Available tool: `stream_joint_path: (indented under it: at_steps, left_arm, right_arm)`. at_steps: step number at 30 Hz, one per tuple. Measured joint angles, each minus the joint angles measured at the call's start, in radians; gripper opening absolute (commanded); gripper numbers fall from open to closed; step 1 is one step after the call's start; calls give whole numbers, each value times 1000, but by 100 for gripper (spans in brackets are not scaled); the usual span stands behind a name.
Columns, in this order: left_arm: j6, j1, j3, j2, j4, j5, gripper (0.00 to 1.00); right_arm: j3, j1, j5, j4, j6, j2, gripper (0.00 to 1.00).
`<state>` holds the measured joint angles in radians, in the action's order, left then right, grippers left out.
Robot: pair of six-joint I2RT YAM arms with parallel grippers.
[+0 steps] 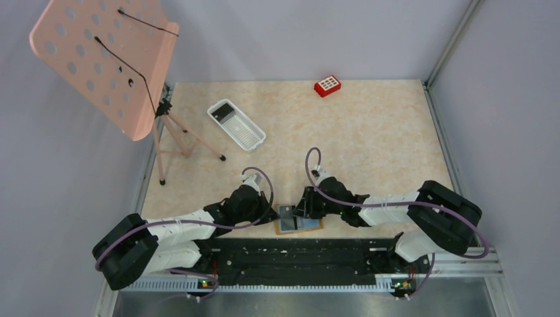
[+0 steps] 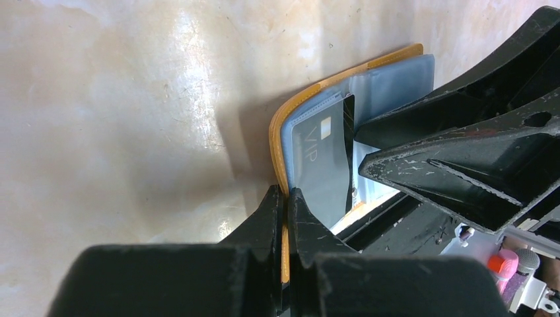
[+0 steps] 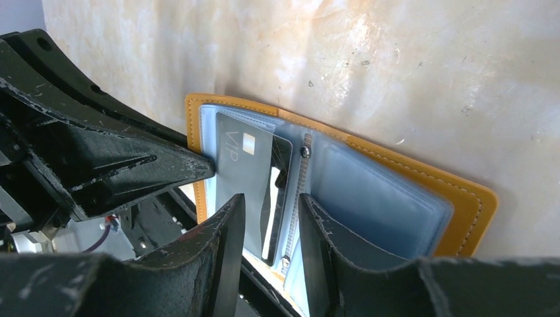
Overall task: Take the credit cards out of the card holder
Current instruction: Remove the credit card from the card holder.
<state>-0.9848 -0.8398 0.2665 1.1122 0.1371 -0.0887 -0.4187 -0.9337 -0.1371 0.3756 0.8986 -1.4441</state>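
1. Card holder (image 1: 307, 226) lies open at the near edge of the table (image 1: 370, 132), between the two arms, tan cover down and blue sleeves up.
2. Left gripper (image 2: 285, 198) is clamped tight on the cover's left rim, pinning the folder.
3. Credit card (image 3: 245, 165), dark grey and marked VIP, sits in the left page. Whether its edge has cleared the sleeve mouth cannot be told.
4. Right gripper (image 3: 271, 208) stands narrowly parted, one finger on each side of the card's spine-side edge, not visibly pressing it.
5. Recommendation: close on the card alone, clear of the sleeve film, then draw it flat towards the right.
6. Risk: film caught with the card drags the whole folder, and the smooth card may slip.
7. White mesh tray (image 1: 236, 123), far left, holds one dark flat item (image 1: 224, 110), probably a card.
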Motion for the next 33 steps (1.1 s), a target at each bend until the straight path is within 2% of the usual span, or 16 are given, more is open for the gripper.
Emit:
stream_joint_path:
  at_steps: [16, 18, 23, 24, 33]
  left_arm:
    - [0, 0, -14, 25, 39, -1, 0]
    - [0, 0, -14, 25, 39, -1, 0]
    - [0, 0, -14, 27, 40, -1, 0]
    - [0, 0, -14, 28, 41, -1, 0]
    - [-1, 0, -14, 36, 56, -6, 0]
  right_arm:
    - [15, 1, -35, 112, -2, -56, 33]
    - [15, 1, -38, 121, -2, -62, 28]
    - [23, 6, -28, 126, -11, -69, 2]
    - [27, 9, -29, 127, -13, -69, 0]
    - [113, 86, -114, 183, -34, 2, 0]
